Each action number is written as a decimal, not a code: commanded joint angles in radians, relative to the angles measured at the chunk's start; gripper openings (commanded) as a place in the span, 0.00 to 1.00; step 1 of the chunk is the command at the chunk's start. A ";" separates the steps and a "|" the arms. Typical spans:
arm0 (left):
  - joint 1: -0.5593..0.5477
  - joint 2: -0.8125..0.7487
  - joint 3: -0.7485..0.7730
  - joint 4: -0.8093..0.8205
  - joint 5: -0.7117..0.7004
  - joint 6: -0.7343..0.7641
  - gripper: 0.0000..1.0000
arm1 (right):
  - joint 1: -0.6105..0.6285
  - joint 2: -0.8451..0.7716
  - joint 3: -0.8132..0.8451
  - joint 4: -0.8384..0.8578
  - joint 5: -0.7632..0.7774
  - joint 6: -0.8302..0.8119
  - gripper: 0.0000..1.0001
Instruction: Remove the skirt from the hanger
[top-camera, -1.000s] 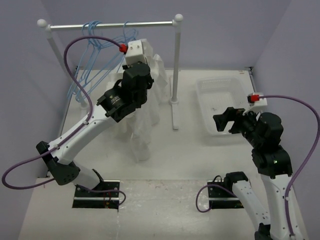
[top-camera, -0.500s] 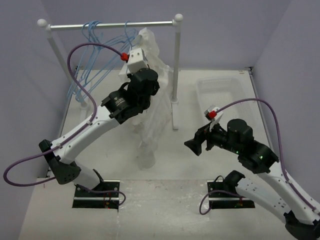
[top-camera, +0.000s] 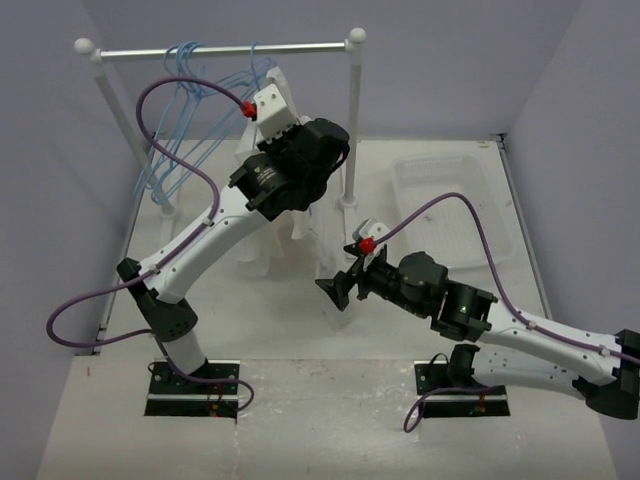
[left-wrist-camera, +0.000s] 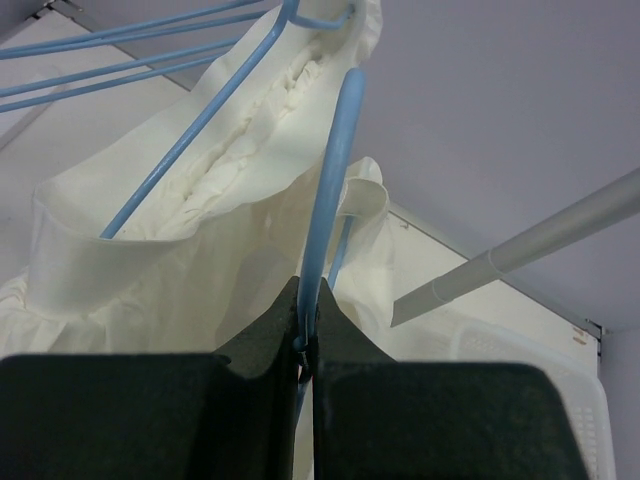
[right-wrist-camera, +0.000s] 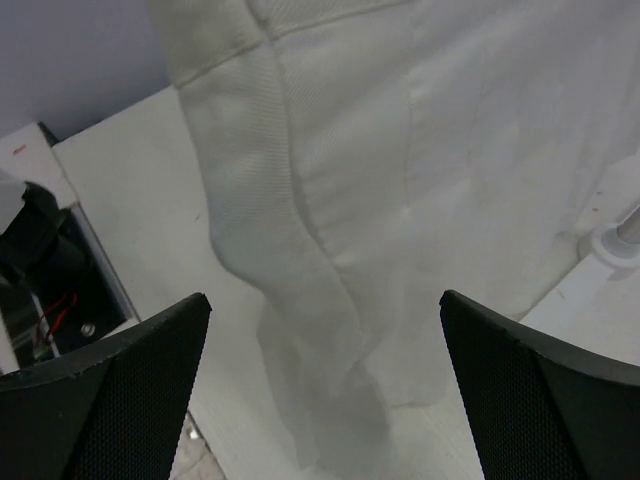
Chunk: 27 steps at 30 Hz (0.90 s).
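High rear overview; two close wrist views

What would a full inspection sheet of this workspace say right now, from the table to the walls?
Surface: white table, carrying a clothes rail and a basket.
Job's things: skirt, its ruffled waist still threaded on a blue hanger; not yet off.
Clutter: spare blue hangers on the rail; clear basket, empty, to the rail's right.
Grippers: left gripper shut on the hanger's wire; right gripper open, low, facing hanging white cloth, not touching it.
Cables: a purple cable arcs from each wrist; the left one passes near the spare hangers.
Surroundings: lilac walls on three sides; nothing else seen.
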 joint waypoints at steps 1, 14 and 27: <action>-0.007 -0.050 0.003 0.044 -0.112 -0.052 0.00 | 0.004 0.014 -0.055 0.291 0.147 0.021 0.99; -0.007 -0.060 -0.006 0.075 -0.094 -0.043 0.00 | 0.014 0.172 -0.179 0.666 0.174 -0.032 0.93; -0.005 -0.117 -0.023 0.320 -0.102 0.224 0.00 | 0.014 0.169 -0.334 0.741 0.289 0.072 0.00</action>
